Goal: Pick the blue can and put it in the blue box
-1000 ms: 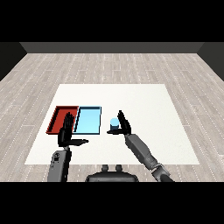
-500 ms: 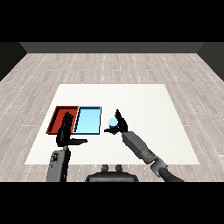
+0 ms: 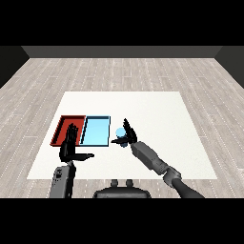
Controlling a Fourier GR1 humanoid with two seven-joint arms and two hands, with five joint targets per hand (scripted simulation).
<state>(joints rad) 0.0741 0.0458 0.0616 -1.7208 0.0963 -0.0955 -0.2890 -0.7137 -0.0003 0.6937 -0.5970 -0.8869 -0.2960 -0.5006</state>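
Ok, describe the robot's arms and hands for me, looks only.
Two boxy grey forearms end in black hands with slender fingers and a thumb: left hand, right hand. The right arm shows a darker joint near the elbow. No cables visible.

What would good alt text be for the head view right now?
The robot's right hand reaches around a small blue can just right of a light blue tray. A red tray lies beside it, and the open left hand is raised near both.
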